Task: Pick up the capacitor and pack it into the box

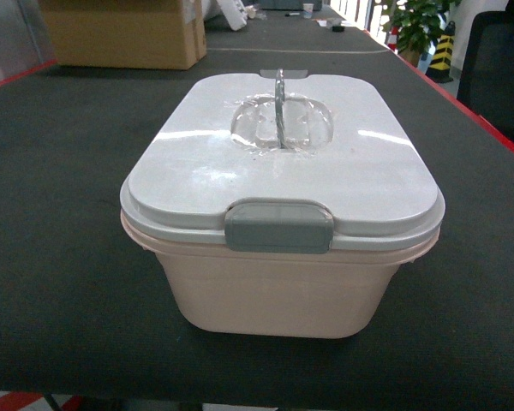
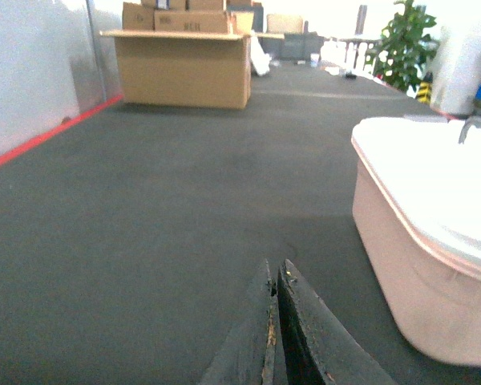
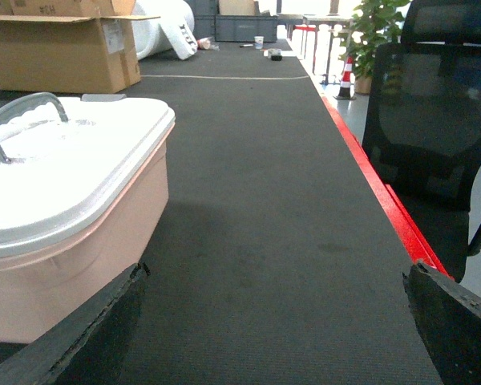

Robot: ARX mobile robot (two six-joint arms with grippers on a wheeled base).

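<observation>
Right, the box (image 1: 283, 282) sits in the middle of the dark surface (image 1: 60, 257), straight ahead of you in the head view. It is a pale pink tub with the light-grey lid (image 1: 283, 163) on it. The grey latch (image 1: 279, 226) faces the camera and lies flat against the front rim. The handle (image 1: 279, 103) stands upright over the clear dome in the middle of the lid.

No capacitor shows in any view; with the lid on, you cannot see inside the box.

Left tool (image 2: 274, 293): its two dark fingers meet at the tips, pinched together with nothing between them. It hangs low over bare surface, with the box just to its right and not touching it.

Right tool (image 3: 276, 277): spread wide, one finger at each lower corner of its view, nothing in the gap. The box lies to its left, near the left finger; whether they touch, you cannot tell from this angle.

Neither tool appears in the head view.

Further back on the surface stands a brown cardboard carton (image 1: 124, 34), well apart from the box. A red strip (image 3: 381, 192) runs along the right edge of the surface, with a black mesh chair (image 3: 433, 136) beyond it and a potted plant (image 1: 415, 26) at the far end.
</observation>
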